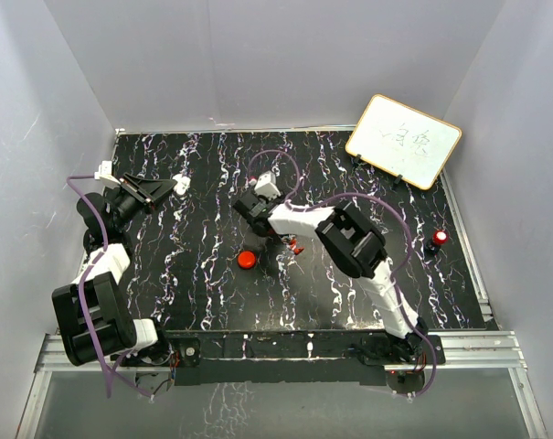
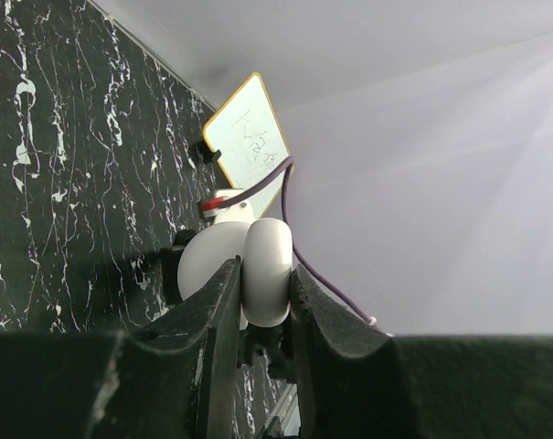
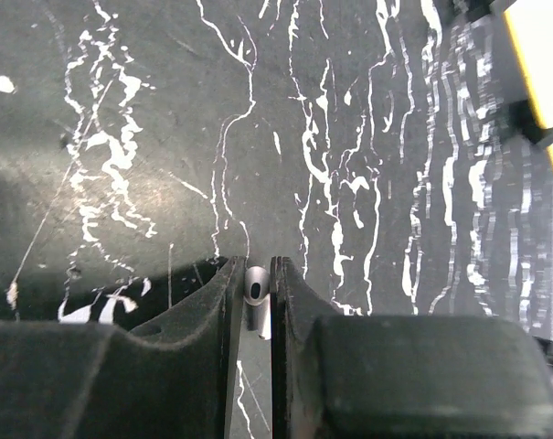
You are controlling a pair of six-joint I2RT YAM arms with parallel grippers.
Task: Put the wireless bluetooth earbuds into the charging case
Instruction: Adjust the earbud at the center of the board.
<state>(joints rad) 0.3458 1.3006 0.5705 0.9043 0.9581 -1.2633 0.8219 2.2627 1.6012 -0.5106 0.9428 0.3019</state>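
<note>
Your right gripper [image 3: 258,265] reaches out over the middle of the black, white-veined table [image 1: 212,302]. In the right wrist view its jaws are almost closed and pinch a small white earbud [image 3: 254,283] with a short stem right at the fingertips. Bare table surface fills that view beyond the tips.

In the overhead view a round glossy red puck lies flat on the table near its centre. It is at about 7 o'clock from your right gripper, close by but apart from it. A small red piece [image 1: 297,245] lies near the puck at its 2 o'clock, just beside the right arm; it is too small to tell what it is.

Your left gripper [image 2: 263,267] is at the table's 10 o'clock, holding the charging case. Its jaws are parted by a narrow gap, with the white rounded case between them.

A whiteboard [image 1: 404,140] with faint writing leans at the table's 1 o'clock corner. A small red-topped object [image 1: 438,239] stands near the 3 o'clock edge.
</note>
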